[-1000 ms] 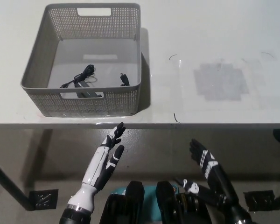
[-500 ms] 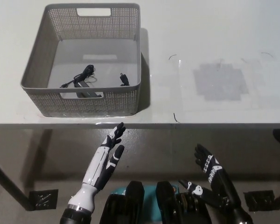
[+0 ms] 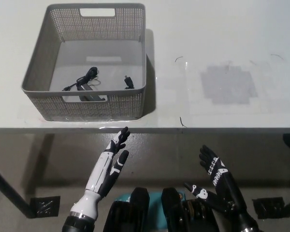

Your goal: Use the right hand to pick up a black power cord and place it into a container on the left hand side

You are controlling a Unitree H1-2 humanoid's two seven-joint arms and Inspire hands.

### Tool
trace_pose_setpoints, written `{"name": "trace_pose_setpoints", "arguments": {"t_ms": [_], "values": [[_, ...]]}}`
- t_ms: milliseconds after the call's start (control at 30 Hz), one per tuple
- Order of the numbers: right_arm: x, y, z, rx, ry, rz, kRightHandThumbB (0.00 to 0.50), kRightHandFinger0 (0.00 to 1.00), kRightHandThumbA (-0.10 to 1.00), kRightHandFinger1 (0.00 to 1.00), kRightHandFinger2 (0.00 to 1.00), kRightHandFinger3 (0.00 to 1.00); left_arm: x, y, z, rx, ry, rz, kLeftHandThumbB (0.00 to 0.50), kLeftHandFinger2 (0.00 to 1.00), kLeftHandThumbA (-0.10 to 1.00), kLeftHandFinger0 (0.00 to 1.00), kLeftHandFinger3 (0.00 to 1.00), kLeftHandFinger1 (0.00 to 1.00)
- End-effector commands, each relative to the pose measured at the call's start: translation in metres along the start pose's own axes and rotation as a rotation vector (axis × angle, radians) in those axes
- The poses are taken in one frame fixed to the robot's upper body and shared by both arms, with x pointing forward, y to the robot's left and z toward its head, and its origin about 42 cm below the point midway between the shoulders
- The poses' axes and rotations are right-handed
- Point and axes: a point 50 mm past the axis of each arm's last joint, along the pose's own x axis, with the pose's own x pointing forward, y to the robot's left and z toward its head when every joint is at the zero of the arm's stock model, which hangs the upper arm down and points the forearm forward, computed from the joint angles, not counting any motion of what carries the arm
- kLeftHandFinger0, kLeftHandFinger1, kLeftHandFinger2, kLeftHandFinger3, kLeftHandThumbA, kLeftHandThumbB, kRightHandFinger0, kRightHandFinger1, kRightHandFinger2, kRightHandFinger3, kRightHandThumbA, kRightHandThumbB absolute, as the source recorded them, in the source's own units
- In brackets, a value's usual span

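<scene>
So the only thing that's budged is the black right robot hand [image 3: 211, 170]: it dipped a bit lower a moment back and has now come up slightly again, still below the front edge of the tabletop [image 3: 222, 38] at the lower right. Its fingers are spread apart and it's holding nothing. The white left robot hand [image 3: 117, 151] hasn't moved at all; it sits under the tabletop edge at lower left, fingers open and pointing up toward the basket, empty too.

The black power cord [image 3: 82, 83] is lying inside the grey perforated basket [image 3: 97, 23], down on the floor of it near the front wall, with a small black plug end [image 3: 128, 81] off to the right of the main tangle. The basket sits on the left part of the white tabletop, same spot as before. Over on the right side there's a faint grey patch [image 3: 228, 86] on the surface, well apart from the basket.
</scene>
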Motion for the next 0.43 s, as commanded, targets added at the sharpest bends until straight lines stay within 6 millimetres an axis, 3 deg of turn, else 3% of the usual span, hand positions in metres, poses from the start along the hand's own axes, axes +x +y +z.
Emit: {"name": "trace_pose_setpoints", "arguments": {"t_ms": [0,400], "values": [[0.0096,0.0032,0.0102,-0.016,-0.080,-0.001,0.269,1.00,0.94,1.00,1.00,1.00,0.0083,0.0042,0.0123,-0.004,-0.063,0.030,0.000,1.00,1.00,1.00,1.00,1.00],[0.0068,0.0039,0.0080,-0.016,-0.076,0.012,0.267,1.00,0.94,1.00,1.00,1.00,0.0030,0.0028,0.0113,0.000,-0.052,0.030,0.005,1.00,1.00,1.00,1.00,1.00]]}}
